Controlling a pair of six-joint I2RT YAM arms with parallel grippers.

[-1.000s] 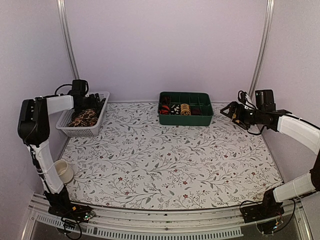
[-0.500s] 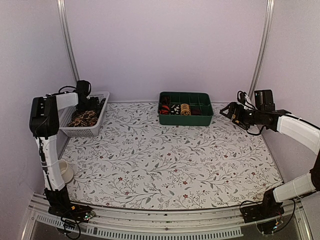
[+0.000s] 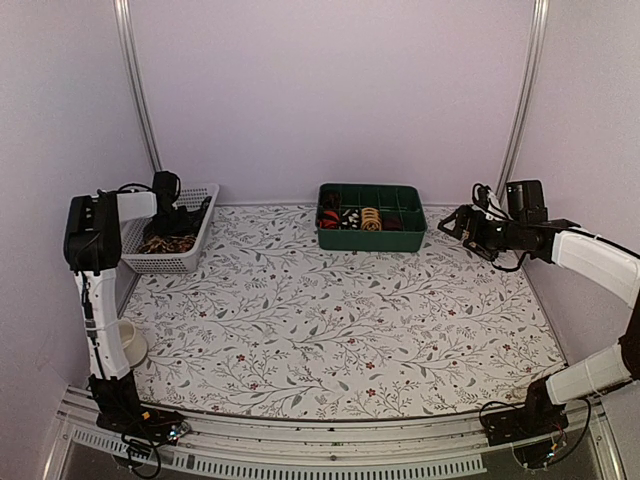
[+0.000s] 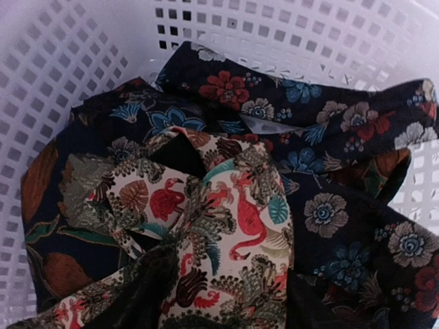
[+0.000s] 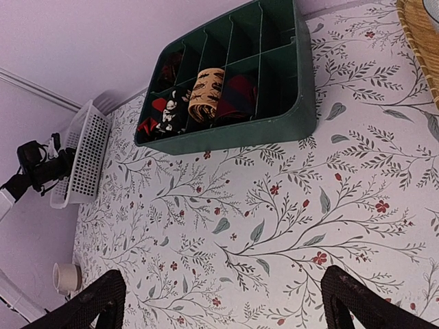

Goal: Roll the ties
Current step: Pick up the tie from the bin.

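The left gripper (image 3: 175, 220) is down inside the white basket (image 3: 158, 263) at the far left. Neither view settles whether its fingers are spread or pinching cloth. Its wrist view best shows the contents: crumpled ties (image 4: 226, 205), dark floral and cream patterned, heaped against the mesh. The right gripper (image 3: 455, 222) hovers at the far right, fingers (image 5: 96, 301) spread wide and holding nothing. Its wrist view shows rolled ties (image 5: 206, 92) in the left compartments of the green tray (image 5: 274, 127).

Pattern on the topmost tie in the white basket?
Cream tie with red, teal and brown bird-and-leaf print; shows best in left wrist view.
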